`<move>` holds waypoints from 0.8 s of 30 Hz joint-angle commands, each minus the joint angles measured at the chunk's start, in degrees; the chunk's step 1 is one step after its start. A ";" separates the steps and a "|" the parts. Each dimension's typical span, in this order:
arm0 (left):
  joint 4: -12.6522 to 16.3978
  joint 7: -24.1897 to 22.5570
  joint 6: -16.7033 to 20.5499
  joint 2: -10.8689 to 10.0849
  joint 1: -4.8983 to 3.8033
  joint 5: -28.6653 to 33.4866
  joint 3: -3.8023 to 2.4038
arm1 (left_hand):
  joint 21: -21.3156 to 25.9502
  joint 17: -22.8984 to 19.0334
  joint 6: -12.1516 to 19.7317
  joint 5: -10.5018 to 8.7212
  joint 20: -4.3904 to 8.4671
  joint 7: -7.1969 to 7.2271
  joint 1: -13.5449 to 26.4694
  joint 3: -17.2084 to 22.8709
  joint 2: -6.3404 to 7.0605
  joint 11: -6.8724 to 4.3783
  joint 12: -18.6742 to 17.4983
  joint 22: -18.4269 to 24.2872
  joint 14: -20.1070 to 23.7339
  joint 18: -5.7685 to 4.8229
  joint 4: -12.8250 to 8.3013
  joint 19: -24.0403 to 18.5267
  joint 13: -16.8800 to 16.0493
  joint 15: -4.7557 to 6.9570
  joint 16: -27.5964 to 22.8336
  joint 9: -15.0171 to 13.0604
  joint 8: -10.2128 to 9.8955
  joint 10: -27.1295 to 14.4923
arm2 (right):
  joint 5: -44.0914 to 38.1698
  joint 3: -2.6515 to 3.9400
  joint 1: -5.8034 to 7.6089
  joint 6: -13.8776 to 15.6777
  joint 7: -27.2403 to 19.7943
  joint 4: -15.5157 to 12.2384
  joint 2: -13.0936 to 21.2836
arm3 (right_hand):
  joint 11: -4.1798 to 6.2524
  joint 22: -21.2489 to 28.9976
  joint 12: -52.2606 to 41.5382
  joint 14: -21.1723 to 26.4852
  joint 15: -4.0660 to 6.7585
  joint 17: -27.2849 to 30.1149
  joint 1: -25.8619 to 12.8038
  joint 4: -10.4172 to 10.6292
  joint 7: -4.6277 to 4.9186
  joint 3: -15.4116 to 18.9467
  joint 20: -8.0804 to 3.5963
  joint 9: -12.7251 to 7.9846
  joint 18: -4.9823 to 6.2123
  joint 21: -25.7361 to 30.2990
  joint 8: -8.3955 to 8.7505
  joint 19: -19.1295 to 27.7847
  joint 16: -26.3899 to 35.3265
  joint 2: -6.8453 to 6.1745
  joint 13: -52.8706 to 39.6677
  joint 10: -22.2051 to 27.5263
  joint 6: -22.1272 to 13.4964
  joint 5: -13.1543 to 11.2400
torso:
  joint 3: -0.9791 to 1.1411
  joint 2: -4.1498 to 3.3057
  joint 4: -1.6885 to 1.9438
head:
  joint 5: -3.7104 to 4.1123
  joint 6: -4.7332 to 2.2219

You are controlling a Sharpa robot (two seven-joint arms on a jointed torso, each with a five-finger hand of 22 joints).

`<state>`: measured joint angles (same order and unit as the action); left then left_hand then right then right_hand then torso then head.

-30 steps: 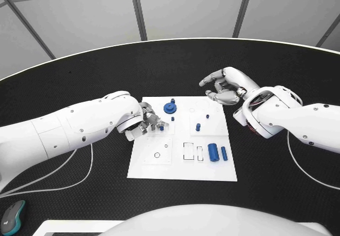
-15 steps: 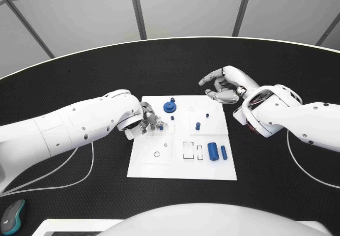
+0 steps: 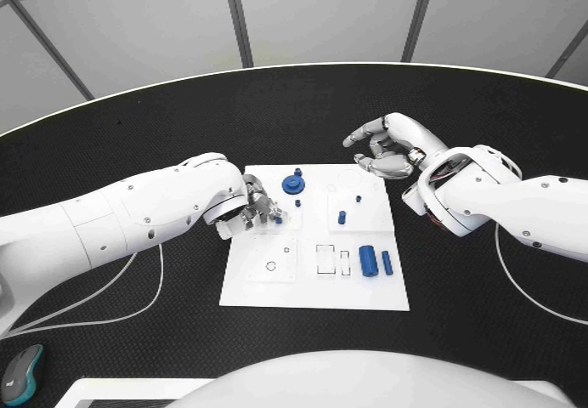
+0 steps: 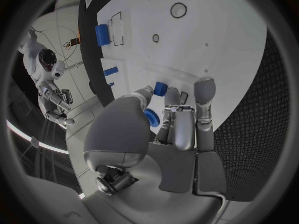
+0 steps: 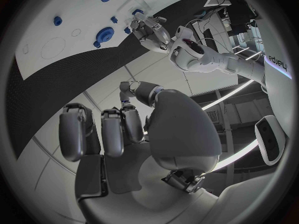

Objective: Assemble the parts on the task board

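Observation:
The white task board [image 3: 307, 280] lies mid-table. My left hand [image 3: 257, 206] hovers over its left part and has its thumb and finger around a small blue peg [image 3: 278, 218], not yet closed on it; the left wrist view shows that peg [image 4: 161, 88] at the fingertips. On the board are a blue gear [image 3: 293, 184], short pegs [image 3: 342, 218], a thick blue cylinder [image 3: 368, 257] and a thin pin [image 3: 387, 264]. My right hand [image 3: 390, 146] hangs over the black table beyond the board's far right corner. Its fingers [image 5: 112, 129] are curled in, with nothing between them.
A computer mouse [image 3: 22, 374] lies at the near left table edge. White cables [image 3: 110, 319] [image 3: 521, 289] trail across the table by the left arm and the right arm. Empty slots [image 3: 326, 260] and a ring hole [image 3: 271, 267] mark the board's near half.
My left hand has barely moved, and the small peg has stayed in place on the board. The right hand has barely moved.

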<state>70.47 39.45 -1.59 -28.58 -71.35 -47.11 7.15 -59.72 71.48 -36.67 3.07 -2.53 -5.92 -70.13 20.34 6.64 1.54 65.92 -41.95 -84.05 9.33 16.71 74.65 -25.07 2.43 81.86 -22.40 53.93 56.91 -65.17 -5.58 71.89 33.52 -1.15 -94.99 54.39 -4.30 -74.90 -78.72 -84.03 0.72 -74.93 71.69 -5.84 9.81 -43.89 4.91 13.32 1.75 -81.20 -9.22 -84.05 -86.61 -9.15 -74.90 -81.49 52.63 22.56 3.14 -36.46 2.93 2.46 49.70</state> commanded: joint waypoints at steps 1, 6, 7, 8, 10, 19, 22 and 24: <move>-0.21 0.05 -0.26 0.20 0.00 -0.02 0.00 | -0.04 -0.01 -0.49 -0.10 -0.19 -0.07 -0.60 0.88 0.12 -0.01 0.25 -0.15 -0.90 -0.58 -0.03 0.16 0.07 -0.02 0.25 0.13 0.45 -0.31 | 0.00 0.00 0.00 -0.01 0.01 0.00 0.01 | 0.03 -7.93 0.20 -4.34 -0.37 -8.13 -0.19 -0.18 -0.19 -0.01 0.40 -0.08 0.64 0.07 0.32 -2.15 0.27 -0.29 -3.94 0.40 0.36 0.14 | 0.01 0.01 -0.04 | 0.02 0.08; -0.43 0.10 -0.70 0.54 0.00 -0.03 0.00 | -0.14 0.02 -0.72 -0.12 -0.13 0.04 -0.91 1.84 0.35 -0.10 0.31 -0.29 -0.90 -0.61 -0.05 0.19 0.14 0.05 0.27 0.24 0.76 -0.34 | 0.00 0.00 0.00 -0.02 0.00 0.01 0.00 | 0.03 -7.93 0.20 -4.34 -0.37 -8.13 -0.19 -0.18 -0.19 -0.01 0.40 -0.08 0.64 0.07 0.32 -2.15 0.27 -0.29 -3.94 0.40 0.36 0.14 | 0.01 0.00 -0.03 | 0.09 0.13; -0.45 0.11 -0.80 0.60 0.00 -0.03 0.00 | -0.16 0.06 -0.75 -0.12 -0.11 0.07 -1.01 2.19 0.44 -0.12 0.33 -0.32 -0.92 -0.62 -0.06 0.20 0.16 0.08 0.29 0.28 0.85 -0.33 | 0.00 0.00 0.00 -0.02 0.00 0.01 -0.01 | 0.03 -7.93 0.20 -4.34 -0.37 -8.13 -0.19 -0.18 -0.19 -0.01 0.40 -0.08 0.64 0.07 0.32 -2.15 0.27 -0.29 -3.94 0.40 0.36 0.14 | 0.01 0.00 -0.02 | 0.10 0.13; -0.46 0.12 -0.90 0.66 0.00 -0.03 0.00 | -0.20 0.04 -0.78 -0.11 -0.08 0.10 -1.19 2.60 0.56 -0.16 0.36 -0.37 -0.91 -0.62 -0.09 0.21 0.19 0.11 0.28 0.34 0.95 -0.33 | 0.00 0.00 0.00 -0.03 0.00 0.01 -0.01 | 0.03 -7.93 0.20 -4.34 -0.37 -8.13 -0.19 -0.18 -0.19 -0.01 0.40 -0.08 0.64 0.07 0.32 -2.15 0.27 -0.29 -3.94 0.40 0.36 0.14 | 0.00 -0.01 -0.01 | 0.11 0.10; -0.47 0.12 -1.06 0.75 0.00 -0.02 -0.01 | -0.22 0.08 -0.79 -0.11 -0.06 0.14 -1.41 3.06 0.65 -0.20 0.37 -0.41 -0.92 -0.63 -0.11 0.22 0.22 0.14 0.30 0.40 1.04 -0.33 | 0.00 0.00 0.01 -0.03 0.01 0.01 -0.02 | 0.03 -7.93 0.20 -4.34 -0.37 -8.13 -0.19 -0.18 -0.19 -0.01 0.40 -0.08 0.64 0.07 0.32 -2.15 0.27 -0.29 -3.94 0.40 0.36 0.14 | 0.01 -0.01 -0.01 | 0.10 0.13; -0.35 0.12 -1.47 0.76 0.00 0.82 -0.01 | -0.42 0.15 -0.77 -0.10 0.18 0.43 -3.75 10.45 0.96 -0.49 0.36 -0.70 -0.94 -0.67 -0.38 0.22 0.71 0.40 0.34 1.24 1.90 -0.41 | 0.00 0.00 0.01 -0.08 0.06 -0.02 -0.01 | 0.04 -8.00 0.08 -4.36 -0.37 -8.18 -0.25 -0.14 -0.19 -0.01 0.40 -0.10 0.61 -0.01 0.34 -2.19 0.24 -0.24 -4.04 0.30 0.43 0.14 | -0.01 0.03 -0.02 | 0.12 0.18; -0.20 0.11 -1.53 0.69 0.00 1.24 -0.01 | -0.49 0.23 -0.71 -0.09 0.28 0.57 -4.67 13.97 1.13 -0.65 0.34 -0.80 -0.97 -0.68 -0.74 0.23 0.87 0.52 0.38 1.42 2.40 -0.43 | 0.00 0.00 0.01 -0.09 0.06 -0.03 -0.01 | 0.04 -8.00 0.08 -4.36 -0.37 -8.18 -0.25 -0.14 -0.19 -0.01 0.40 -0.10 0.61 -0.01 0.34 -2.19 0.24 -0.24 -4.04 0.30 0.43 0.14 | -0.01 0.05 -0.02 | 0.11 0.17; -0.07 0.10 -1.56 0.63 -0.01 1.58 -0.01 | -0.68 0.35 -0.57 -0.09 0.42 0.84 -5.51 17.94 0.91 -0.89 0.32 -1.07 -1.04 -0.71 -1.53 0.33 1.04 0.70 0.44 1.29 3.37 -0.33 | 0.00 0.00 0.01 -0.09 0.06 -0.03 -0.02 | 0.04 -8.00 0.08 -4.36 -0.37 -8.18 -0.25 -0.14 -0.19 -0.01 0.40 -0.10 0.61 -0.01 0.34 -2.19 0.24 -0.24 -4.04 0.30 0.43 0.14 | -0.03 0.05 -0.01 | 0.11 0.15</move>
<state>70.36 39.56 -3.15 -27.94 -71.36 -45.64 7.15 -60.22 71.78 -37.04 2.68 -2.31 -5.48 -74.74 37.62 8.23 1.19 66.12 -42.97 -84.04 9.33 15.51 74.87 -24.05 2.86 82.10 -20.82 56.82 56.39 -65.17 -5.58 71.90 33.42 -1.09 -95.02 54.37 -4.30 -74.90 -78.72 -84.03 0.72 -74.92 71.69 -5.84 9.61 -43.89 4.91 13.27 1.75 -81.19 -9.22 -84.05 -86.61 -9.15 -74.91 -81.49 52.83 22.56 3.14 -36.43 2.91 2.57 49.88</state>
